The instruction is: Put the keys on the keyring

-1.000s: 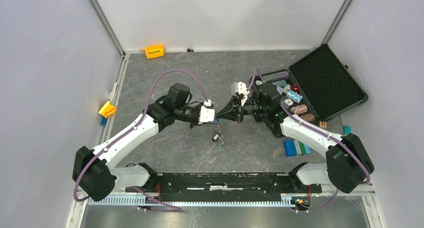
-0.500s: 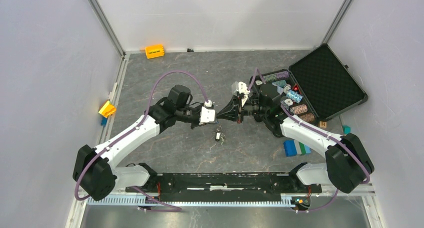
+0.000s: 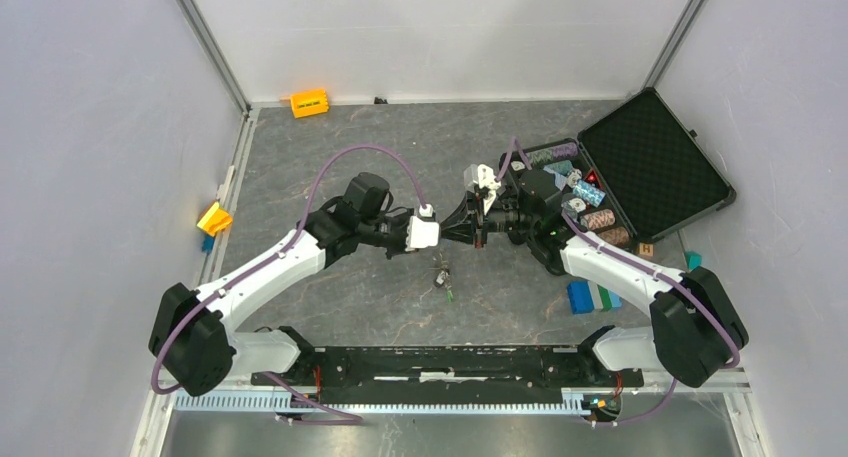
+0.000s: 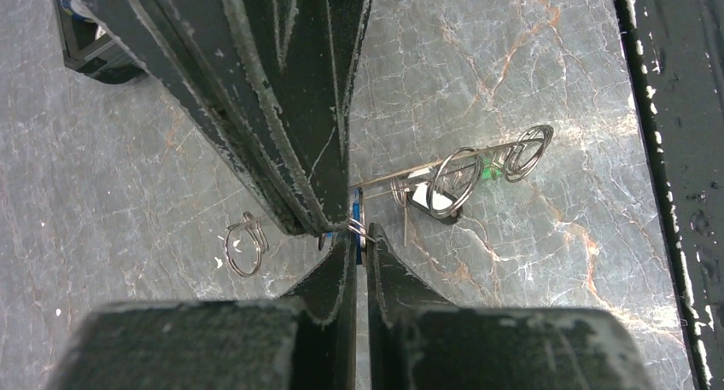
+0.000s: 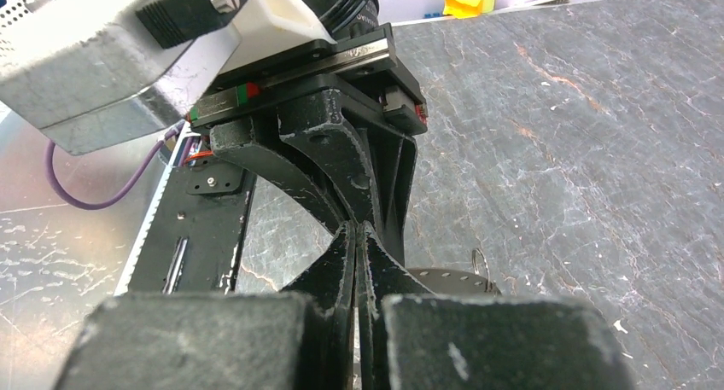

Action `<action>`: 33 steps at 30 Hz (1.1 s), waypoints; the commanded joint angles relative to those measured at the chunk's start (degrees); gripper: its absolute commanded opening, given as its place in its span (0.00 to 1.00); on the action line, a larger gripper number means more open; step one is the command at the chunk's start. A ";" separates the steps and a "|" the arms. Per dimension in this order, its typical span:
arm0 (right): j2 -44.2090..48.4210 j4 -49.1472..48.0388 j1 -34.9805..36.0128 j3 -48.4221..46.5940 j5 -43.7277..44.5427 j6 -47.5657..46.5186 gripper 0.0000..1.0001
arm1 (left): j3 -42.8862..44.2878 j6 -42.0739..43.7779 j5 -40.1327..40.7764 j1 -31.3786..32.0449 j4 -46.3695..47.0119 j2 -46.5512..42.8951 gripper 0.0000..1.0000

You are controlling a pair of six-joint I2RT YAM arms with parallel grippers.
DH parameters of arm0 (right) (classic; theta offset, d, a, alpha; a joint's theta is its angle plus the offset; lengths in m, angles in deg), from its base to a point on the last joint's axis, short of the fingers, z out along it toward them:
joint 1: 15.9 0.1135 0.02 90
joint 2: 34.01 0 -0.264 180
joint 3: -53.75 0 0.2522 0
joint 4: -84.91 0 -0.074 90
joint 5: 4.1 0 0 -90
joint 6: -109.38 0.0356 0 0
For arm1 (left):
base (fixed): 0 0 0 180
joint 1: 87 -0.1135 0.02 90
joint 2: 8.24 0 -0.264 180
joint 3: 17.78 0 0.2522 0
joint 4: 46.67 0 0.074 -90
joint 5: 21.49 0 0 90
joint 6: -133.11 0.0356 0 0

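Note:
My left gripper (image 3: 441,233) and right gripper (image 3: 456,232) meet tip to tip above the table's middle. In the left wrist view my left gripper (image 4: 359,236) is shut on a key with a blue tag (image 4: 353,212), and a thin wire loop (image 4: 359,229) sits at the tips. My right gripper (image 4: 329,226) reaches in from the side, and in its own view (image 5: 357,229) it is shut with nothing visibly held. Keys with black (image 4: 431,200) and green (image 4: 488,174) tags hang below the grippers. A grey curved band with holes (image 5: 452,279) may be the keyring.
A small wire ring (image 4: 243,247) hangs left of the grippers. An open black case (image 3: 640,167) with striped chips (image 3: 585,192) stands at the right. Blue and green blocks (image 3: 590,297) lie front right, with orange blocks at the back (image 3: 309,103) and left (image 3: 214,219).
My left arm has moved slightly right, keeping its tips up against the right gripper. The hanging keys have shifted slightly right. The right arm has stayed still.

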 commanded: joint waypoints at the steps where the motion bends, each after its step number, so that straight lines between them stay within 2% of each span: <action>1: 1.42 -1.97 -0.06 -0.56 0.92 -1.36 0.00 | 1.12 -1.93 1.05 0.19 1.70 -1.04 0.09; 4: 1.52 -0.89 -0.12 -0.80 1.16 -2.43 0.00 | 0.92 -1.83 1.98 0.19 1.44 -2.01 0.14; 11: 1.43 1.49 -0.15 -1.55 1.98 -4.40 0.00 | 1.10 -1.46 3.87 0.19 -0.47 -3.42 0.46; 15: 1.37 2.08 -0.20 -1.88 1.98 -4.83 0.00 | 1.25 -0.25 5.06 0.17 -2.15 -4.56 0.58; 21: 1.43 2.11 -0.16 -2.03 1.63 -4.69 0.00 | 1.84 1.54 7.21 0.02 -2.93 -7.17 0.57; 25: 1.24 2.03 -0.19 -2.08 1.45 -4.44 0.00 | 4.52 5.38 4.77 0.02 -5.73 -6.54 0.52; 30: 1.17 1.79 -0.25 -1.89 1.37 -4.32 0.00 | 9.14 11.88 3.12 -0.05 -11.84 -3.81 0.51; 33: 1.25 1.52 -0.20 -1.81 1.27 -3.98 0.00 | 11.10 11.91 0.82 -0.70 -13.24 -1.95 0.46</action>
